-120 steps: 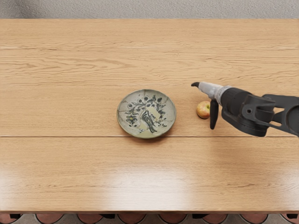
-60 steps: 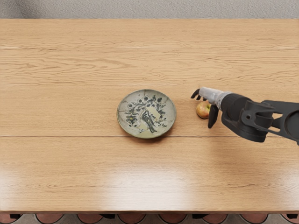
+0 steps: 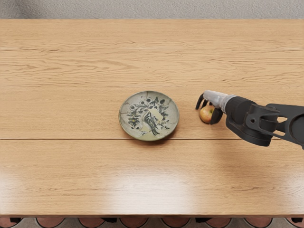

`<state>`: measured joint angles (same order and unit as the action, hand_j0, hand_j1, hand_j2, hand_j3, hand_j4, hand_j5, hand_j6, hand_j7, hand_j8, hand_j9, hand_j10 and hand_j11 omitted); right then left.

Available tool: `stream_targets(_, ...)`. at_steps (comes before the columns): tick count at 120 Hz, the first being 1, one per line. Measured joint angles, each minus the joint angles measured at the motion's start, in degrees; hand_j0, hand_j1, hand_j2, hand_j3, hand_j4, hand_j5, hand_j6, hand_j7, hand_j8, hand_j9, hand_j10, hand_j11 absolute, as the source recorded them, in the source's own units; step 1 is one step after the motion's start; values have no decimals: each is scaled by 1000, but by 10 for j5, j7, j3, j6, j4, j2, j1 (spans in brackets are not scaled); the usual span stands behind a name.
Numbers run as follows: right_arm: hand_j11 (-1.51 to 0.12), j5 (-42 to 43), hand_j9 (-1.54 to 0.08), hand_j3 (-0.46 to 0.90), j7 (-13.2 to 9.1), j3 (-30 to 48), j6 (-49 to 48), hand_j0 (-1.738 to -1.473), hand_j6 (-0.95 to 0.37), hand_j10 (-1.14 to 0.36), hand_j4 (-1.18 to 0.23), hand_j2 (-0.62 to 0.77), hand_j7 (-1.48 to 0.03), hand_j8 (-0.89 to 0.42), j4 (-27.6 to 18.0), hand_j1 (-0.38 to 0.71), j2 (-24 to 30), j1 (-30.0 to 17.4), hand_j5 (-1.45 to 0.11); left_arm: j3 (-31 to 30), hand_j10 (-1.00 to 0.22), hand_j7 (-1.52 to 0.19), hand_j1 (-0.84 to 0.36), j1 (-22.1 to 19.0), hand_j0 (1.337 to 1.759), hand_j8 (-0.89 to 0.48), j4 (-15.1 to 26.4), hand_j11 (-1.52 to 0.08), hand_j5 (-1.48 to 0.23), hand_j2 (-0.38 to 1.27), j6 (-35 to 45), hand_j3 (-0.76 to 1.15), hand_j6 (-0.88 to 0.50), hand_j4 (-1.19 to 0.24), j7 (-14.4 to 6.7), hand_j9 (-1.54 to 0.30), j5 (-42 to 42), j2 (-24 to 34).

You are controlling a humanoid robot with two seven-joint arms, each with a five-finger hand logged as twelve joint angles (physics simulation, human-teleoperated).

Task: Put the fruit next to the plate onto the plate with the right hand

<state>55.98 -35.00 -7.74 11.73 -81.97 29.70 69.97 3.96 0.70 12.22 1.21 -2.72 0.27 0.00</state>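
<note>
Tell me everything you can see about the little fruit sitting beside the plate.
The fruit is small and round, yellow with a reddish blush and smooth skin, and it looks like an apple. It lies on the wooden table to the right of the plate, with bare wood between them. The right hand is closed around it: dark fingers curl over its top and far side, hiding its right edge. It does not look lifted.

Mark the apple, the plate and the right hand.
apple (image 3: 205, 114): head view, middle of its visible skin.
plate (image 3: 121, 115): head view, left rim.
right hand (image 3: 213, 98): head view, back of the hand.
</note>
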Motion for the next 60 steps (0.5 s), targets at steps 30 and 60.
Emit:
stream_targets(30,-743,-1,-744,0,0,3,-1,-1655,-469,-553,-553,68,-730,-431,10,224,0,0,-743,0,0,0,349,0,1658,0,0,0,0,0,0,0,0,0,0,0,0,0)
stream_targets(60,-769,-6,-770,0,0,37,-6,-1656,-454,-574,-574,99,-756,-422,20,228,-3,3,-768,0,0,0,349,0,1658,0,0,0,0,0,0,0,0,0,0,0,0,0)
